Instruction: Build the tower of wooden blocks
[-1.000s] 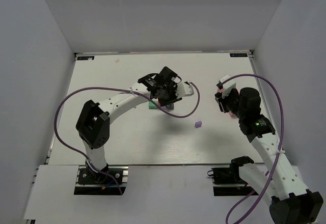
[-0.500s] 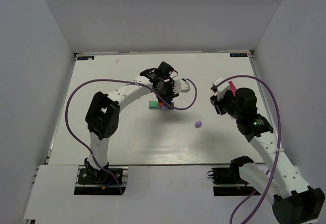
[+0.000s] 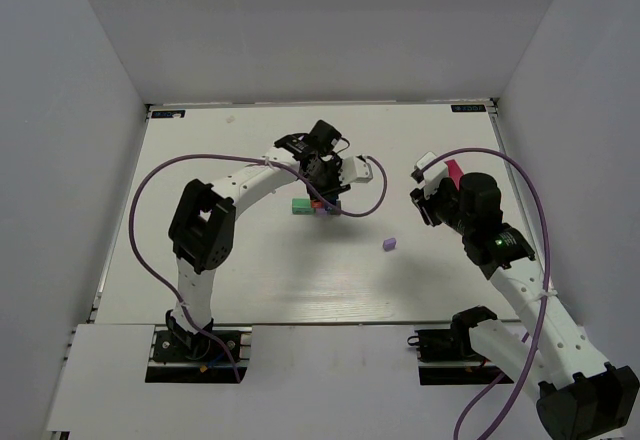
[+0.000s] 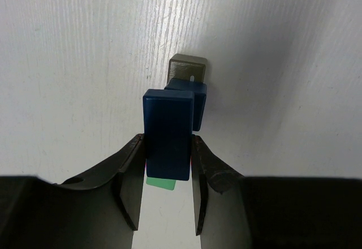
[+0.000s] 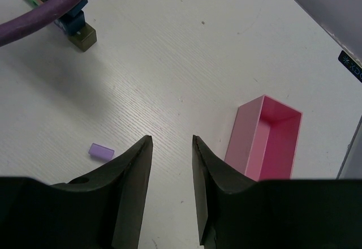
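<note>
My left gripper (image 3: 322, 192) (image 4: 167, 138) is shut on a dark blue bar (image 4: 167, 130) and holds it right over the tower (image 3: 312, 205). In the left wrist view a second blue block (image 4: 198, 96) and an olive-dark block (image 4: 188, 68) lie just beyond the bar, and a green block (image 4: 160, 184) shows under it. The green block (image 3: 298, 205) also shows at the tower's left in the top view. A loose lilac block (image 3: 389, 244) (image 5: 102, 151) lies on the table to the tower's right. My right gripper (image 3: 420, 196) (image 5: 171, 138) is open and empty above the table, right of the lilac block.
A pink rectangular tray (image 5: 266, 138) stands on the table just right of my right gripper; in the top view only a sliver of the tray (image 3: 456, 170) shows behind that wrist. The left arm's purple cable (image 3: 375, 195) loops beside the tower.
My left arm has drawn in and brought the gripper with the blue bar down over the tower. My right gripper has shifted a little to the left.
</note>
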{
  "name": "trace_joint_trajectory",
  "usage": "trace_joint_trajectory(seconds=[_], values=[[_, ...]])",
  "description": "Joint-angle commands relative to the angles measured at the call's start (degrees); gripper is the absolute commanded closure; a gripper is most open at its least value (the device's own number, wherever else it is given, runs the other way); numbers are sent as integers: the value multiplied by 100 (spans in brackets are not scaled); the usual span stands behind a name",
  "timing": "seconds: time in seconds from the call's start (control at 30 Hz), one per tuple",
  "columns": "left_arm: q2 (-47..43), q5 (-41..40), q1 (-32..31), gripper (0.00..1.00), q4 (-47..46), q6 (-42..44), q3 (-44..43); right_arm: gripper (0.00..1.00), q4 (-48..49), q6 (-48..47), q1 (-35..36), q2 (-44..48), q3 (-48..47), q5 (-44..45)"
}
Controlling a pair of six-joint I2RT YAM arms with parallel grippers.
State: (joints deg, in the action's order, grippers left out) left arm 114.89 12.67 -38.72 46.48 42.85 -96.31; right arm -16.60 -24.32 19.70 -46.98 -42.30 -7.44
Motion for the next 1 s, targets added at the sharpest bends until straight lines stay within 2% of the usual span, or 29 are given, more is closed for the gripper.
trace_joint_trajectory(seconds=[0.0, 0.97], values=[[-81, 201, 40, 90, 125, 171, -204, 60, 104, -12, 34, 13, -32, 59], [112, 456, 198, 85, 406, 408, -362, 60, 87, -29, 60, 49, -15, 59]])
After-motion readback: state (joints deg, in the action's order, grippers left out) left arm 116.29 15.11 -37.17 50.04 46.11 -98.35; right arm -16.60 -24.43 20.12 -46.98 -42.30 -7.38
